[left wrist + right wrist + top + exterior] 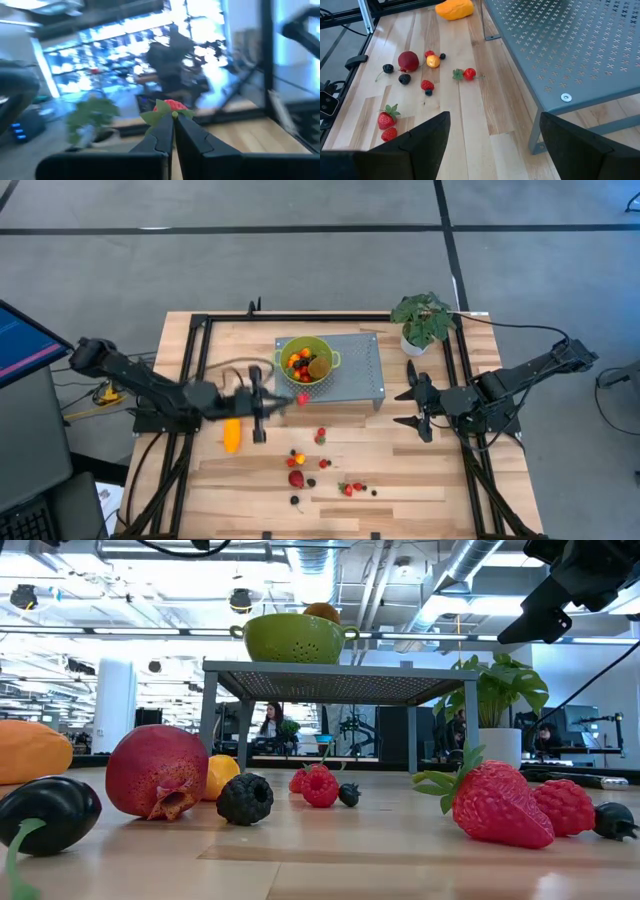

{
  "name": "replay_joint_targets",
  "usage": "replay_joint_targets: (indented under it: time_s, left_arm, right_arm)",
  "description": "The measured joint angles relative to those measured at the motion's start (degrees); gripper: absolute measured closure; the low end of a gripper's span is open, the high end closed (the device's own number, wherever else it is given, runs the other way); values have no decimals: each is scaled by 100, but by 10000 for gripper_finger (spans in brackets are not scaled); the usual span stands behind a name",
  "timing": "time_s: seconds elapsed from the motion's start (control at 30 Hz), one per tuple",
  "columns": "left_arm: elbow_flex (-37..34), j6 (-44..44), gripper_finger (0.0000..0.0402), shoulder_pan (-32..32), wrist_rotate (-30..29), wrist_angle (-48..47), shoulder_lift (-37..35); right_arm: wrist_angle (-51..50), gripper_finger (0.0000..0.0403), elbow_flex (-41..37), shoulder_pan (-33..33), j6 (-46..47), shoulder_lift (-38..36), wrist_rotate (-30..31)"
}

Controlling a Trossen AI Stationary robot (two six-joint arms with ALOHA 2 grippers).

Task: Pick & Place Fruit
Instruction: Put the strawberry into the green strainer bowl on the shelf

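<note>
My left gripper (292, 399) is shut on a red strawberry (303, 397) with a green leafy cap. It holds it in the air just off the near edge of the grey perforated rack (355, 370). A green colander (305, 362) with several fruit pieces stands on the rack's left part. A long orange fruit (232, 435), a round red fruit (297, 478), strawberries and dark berries (405, 78) lie on the wooden table. My right gripper (400, 406) waits open at the rack's right end, above the table, with nothing between its fingers. My left gripper pinches the strawberry at its leafy cap end (156, 116) between the free ends of its two fingers (160, 137). The fingers lie about level and point toward the table's right. The red body (172, 105) sticks out beyond the fingertips, lifted clear of table and rack.
A potted green plant (423, 320) stands at the far right corner behind the rack. Black frame rails (195, 380) run along the table's left and right sides. Loose fruit is scattered over the table's near middle (320, 470).
</note>
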Motion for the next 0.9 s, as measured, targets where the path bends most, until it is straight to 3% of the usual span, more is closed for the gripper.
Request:
replay_joint_targets:
  time_s: [0.17,0.37,0.9]
  left_arm:
    - [0,0,395,697,-3,-3,-300]
    - [0,0,389,1312,-3,-61,-182]
    - [0,0,393,1956,-1,-47,606]
  right_arm:
    - [2,101,-1,-1,2,2,1]
    - [2,101,0,-1,2,2,0]
    - [1,101,-2,-2,0,2,0]
